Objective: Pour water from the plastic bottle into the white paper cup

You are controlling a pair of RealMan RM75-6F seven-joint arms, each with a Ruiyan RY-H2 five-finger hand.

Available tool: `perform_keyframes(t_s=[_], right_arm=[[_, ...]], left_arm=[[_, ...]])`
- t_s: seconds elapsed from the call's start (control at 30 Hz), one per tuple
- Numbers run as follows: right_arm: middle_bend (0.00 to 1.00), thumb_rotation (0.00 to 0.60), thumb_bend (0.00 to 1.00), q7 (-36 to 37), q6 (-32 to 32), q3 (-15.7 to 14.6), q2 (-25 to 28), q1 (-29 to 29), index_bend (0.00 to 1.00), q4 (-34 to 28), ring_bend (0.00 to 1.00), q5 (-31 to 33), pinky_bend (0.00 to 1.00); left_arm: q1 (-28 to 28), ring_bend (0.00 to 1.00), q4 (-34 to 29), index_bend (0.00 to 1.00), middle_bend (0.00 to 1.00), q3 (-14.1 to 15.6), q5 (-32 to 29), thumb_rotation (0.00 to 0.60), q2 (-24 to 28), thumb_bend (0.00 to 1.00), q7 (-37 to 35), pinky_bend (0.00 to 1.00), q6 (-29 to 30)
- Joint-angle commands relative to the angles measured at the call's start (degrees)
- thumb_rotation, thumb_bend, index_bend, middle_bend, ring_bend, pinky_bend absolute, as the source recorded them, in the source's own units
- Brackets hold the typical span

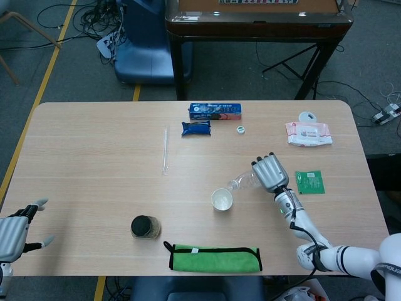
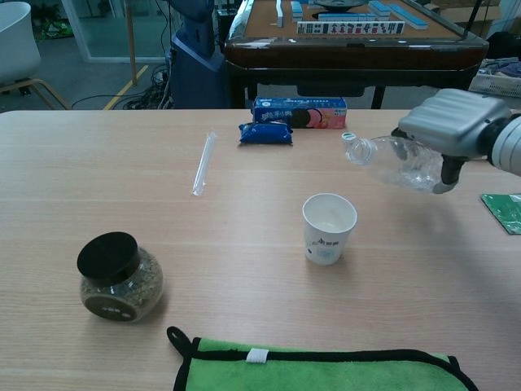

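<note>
Right hand [image 2: 453, 129] gripping plastic bottle [image 2: 394, 160], left hand [image 1: 14, 232] head-view only

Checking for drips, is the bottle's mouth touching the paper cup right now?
Apart. The chest view shows the plastic bottle, held by the right hand, with its mouth raised clear of the white paper cup, table visible between.

White paper cup [image 2: 329, 227] with a small printed mark at centre; clear plastic bottle [image 2: 391, 160] at upper right; green black-edged cloth [image 2: 317, 371] along the bottom; black-lidded jar [image 2: 119, 276] at lower left.
</note>
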Motion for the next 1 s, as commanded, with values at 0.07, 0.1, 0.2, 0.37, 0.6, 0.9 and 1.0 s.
perform_keyframes(t_s=[0.07, 0.1, 0.2, 0.37, 0.6, 0.9, 1.0], right_arm=[[0.63, 0.6, 0.15, 14.27, -0.71, 1.45, 0.8, -3.89, 0.63, 0.65, 0.52, -4.65, 0.5], [0.63, 0.6, 0.15, 17.62, -0.83, 1.52, 0.88, -4.64, 0.63, 0.89, 0.52, -5.79, 0.5], [0.63, 0.6, 0.15, 28.2, -2.99, 2.4, 1.88, -6.39, 0.63, 0.08, 0.52, -7.01, 0.5], [0.63, 0.6, 0.15, 42.89, -2.58, 2.93, 2.01, -9.31, 0.63, 1.55, 0.52, -12.34, 0.5], [0.62, 0.6, 0.15, 59.9, -0.63, 2.23, 0.34, -12.66, 0.63, 6.85, 0.52, -19.35, 0.5], [0.61, 0.6, 0.15, 72.79, 1.99, 1.2, -3.77, -16.08, 0.63, 15.86, 0.51, -23.69, 0.5], [0.61, 0.6, 0.15, 76.39, 2.59, 1.16, -5.27, -16.9, 0.63, 18.51, 0.51, -24.49, 0.5]], left_arm=[[-0.01, 0.42, 0.06, 0.21, 0.34, 0.04, -0.04, 0.6, -0.02, 0.04, 0.05, 0.58, -0.09], [-0.01, 0.42, 0.07, 0.21, 0.34, 0.05, -0.04, 0.6, -0.02, 0.04, 0.07, 0.58, -0.1], [-0.01, 0.42, 0.12, 0.21, 0.34, 0.05, -0.1, 0.6, -0.06, 0.04, 0.1, 0.58, -0.14], [-0.03, 0.42, 0.12, 0.21, 0.34, 0.11, -0.24, 0.6, -0.1, 0.04, 0.31, 0.58, -0.32], [-0.13, 0.42, 0.18, 0.21, 0.34, 0.29, -0.31, 0.6, -0.23, 0.04, 0.72, 0.58, -0.73], [-0.19, 0.42, 0.19, 0.21, 0.34, 0.36, -0.47, 0.6, -0.3, 0.04, 0.88, 0.58, -0.99], [-0.25, 0.42, 0.17, 0.21, 0.34, 0.48, -0.47, 0.6, -0.33, 0.04, 1.16, 0.58, -1.22]])
